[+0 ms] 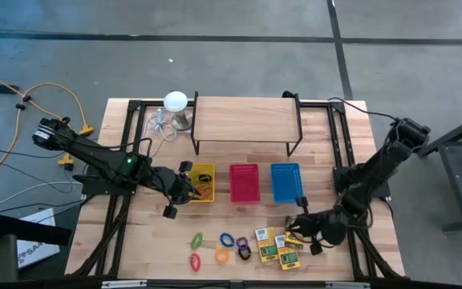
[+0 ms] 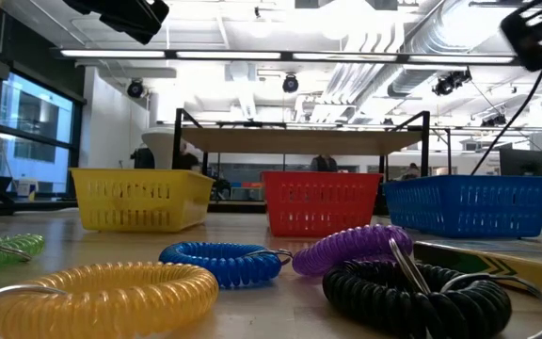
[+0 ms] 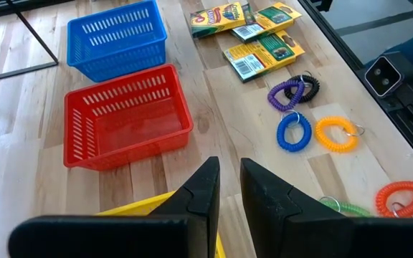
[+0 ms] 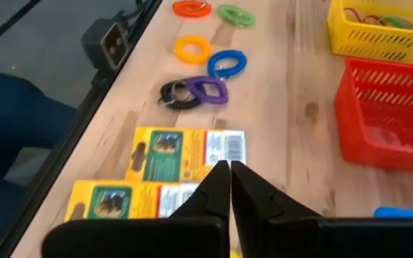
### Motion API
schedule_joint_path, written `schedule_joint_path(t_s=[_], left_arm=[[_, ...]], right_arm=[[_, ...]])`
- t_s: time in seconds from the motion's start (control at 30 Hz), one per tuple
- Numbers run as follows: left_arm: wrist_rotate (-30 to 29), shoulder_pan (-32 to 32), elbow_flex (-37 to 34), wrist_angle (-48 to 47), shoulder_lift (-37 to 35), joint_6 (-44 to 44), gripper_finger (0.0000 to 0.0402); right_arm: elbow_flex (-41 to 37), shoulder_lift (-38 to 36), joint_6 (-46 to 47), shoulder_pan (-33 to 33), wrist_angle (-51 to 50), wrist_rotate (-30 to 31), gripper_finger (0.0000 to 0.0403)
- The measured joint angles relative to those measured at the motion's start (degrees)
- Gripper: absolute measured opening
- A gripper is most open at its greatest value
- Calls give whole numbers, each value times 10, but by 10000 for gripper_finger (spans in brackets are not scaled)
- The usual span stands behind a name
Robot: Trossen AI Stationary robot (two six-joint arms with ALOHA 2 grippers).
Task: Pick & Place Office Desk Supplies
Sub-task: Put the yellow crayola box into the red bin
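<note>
Several card boxes (image 1: 275, 246) in yellow and green lie flat near the table's front right. Left of them lie coiled rings (image 1: 222, 255) in green, orange, yellow, blue, purple and black. The yellow basket (image 1: 202, 183) holds thin rubber bands (image 4: 370, 16). My left gripper (image 1: 184, 188) hangs over that basket's left side, narrowly open, with nothing between its fingers. My right gripper (image 4: 229, 170) is shut and empty, slanting down well above the boxes (image 4: 185, 154).
A red basket (image 1: 244, 182) and a blue basket (image 1: 286, 181) stand in a row right of the yellow one. Behind them stands a wooden shelf on black legs (image 1: 245, 120). A white round-topped object with a cable (image 1: 175, 102) sits at the back left.
</note>
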Motion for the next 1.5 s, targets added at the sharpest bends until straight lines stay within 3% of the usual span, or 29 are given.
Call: schedule_joint_path(t_s=[0.2, 0.4, 0.6, 0.9, 1.23, 1.5], left_arm=[[0, 0, 0, 0, 0, 0, 54], [0, 0, 0, 0, 0, 0, 54], [0, 0, 0, 0, 0, 0, 54], [0, 0, 0, 0, 0, 0, 54], [0, 0, 0, 0, 0, 0, 54], [0, 0, 0, 0, 0, 0, 54]], right_arm=[[0, 0, 57, 58, -38, 69, 2], [0, 0, 116, 91, -72, 98, 2], [0, 0, 106, 97, -71, 97, 2], [0, 33, -22, 116, -33, 94, 2], [13, 74, -26, 165, -9, 129, 2], [83, 117, -20, 197, -89, 129, 2]])
